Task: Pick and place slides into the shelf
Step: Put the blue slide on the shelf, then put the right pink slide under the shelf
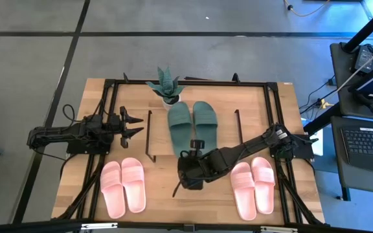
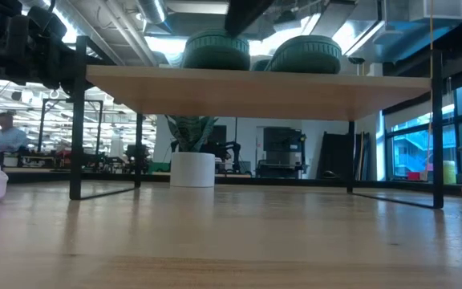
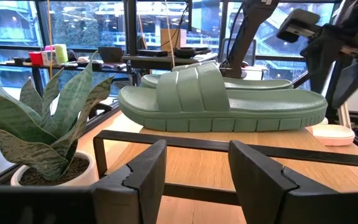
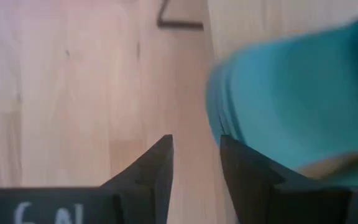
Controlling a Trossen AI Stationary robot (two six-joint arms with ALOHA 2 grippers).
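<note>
The pair of dark green slides [image 1: 192, 124] lies side by side, soles down, on the shelf's wooden top board [image 1: 160, 139]. It also shows in the low view [image 2: 215, 50] and in the left wrist view [image 3: 222, 102]. My right gripper [image 1: 196, 144] is over the shelf's near edge and points down at the near end of the green slides [image 4: 291, 93]. Its fingers [image 4: 196, 155] are a little apart with nothing between them. My left gripper [image 1: 135, 125] is open and empty, level, left of the shelf [image 3: 197, 168]. Two pink pairs [image 1: 123, 186] [image 1: 252, 184] lie on the table. My right gripper has one finger [image 4: 241, 168] close beside the edge of a green slide's near end [image 4: 219, 124]. I cannot tell whether it touches the slide. Only bare wood shows between the two fingers.
A potted plant [image 1: 166, 86] stands at the far side of the shelf, next to the green slides. The shelf's black wire legs [image 2: 77, 120] stand on the table. The pink pairs lie near the front edge, left and right of the shelf. Desks and a laptop stand beyond the table's right edge.
</note>
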